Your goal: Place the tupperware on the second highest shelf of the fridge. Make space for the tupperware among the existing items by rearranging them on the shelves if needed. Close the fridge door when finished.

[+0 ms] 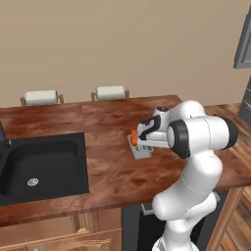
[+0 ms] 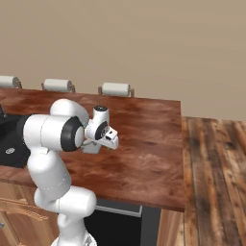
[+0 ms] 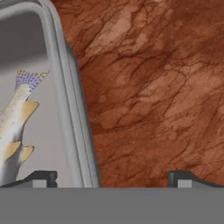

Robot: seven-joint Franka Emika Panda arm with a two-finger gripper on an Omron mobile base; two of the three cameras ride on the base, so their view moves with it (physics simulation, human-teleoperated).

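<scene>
Currently the end effector [image 3: 113, 177] hangs low over the wooden surface [image 1: 108, 171], jaws spread wide, gripping nothing. In the hand view one fingertip [image 3: 41, 177] sits inside the tupperware [image 3: 65, 100] wall at 9 o'clock, the other outside. A fish [image 3: 15, 127] lies inside. Sink [image 1: 41, 166] at 9 o'clock of the tupperware.

The small shallow grey rectangular tupperware [image 1: 142, 151] holds an orange carrot [image 1: 134, 137] and what looks like a silvery fish [image 3: 13, 127] with yellow fins. It sits on a reddish-brown veined wooden counter [image 1: 108, 166] with a black sink [image 1: 41, 166].
</scene>
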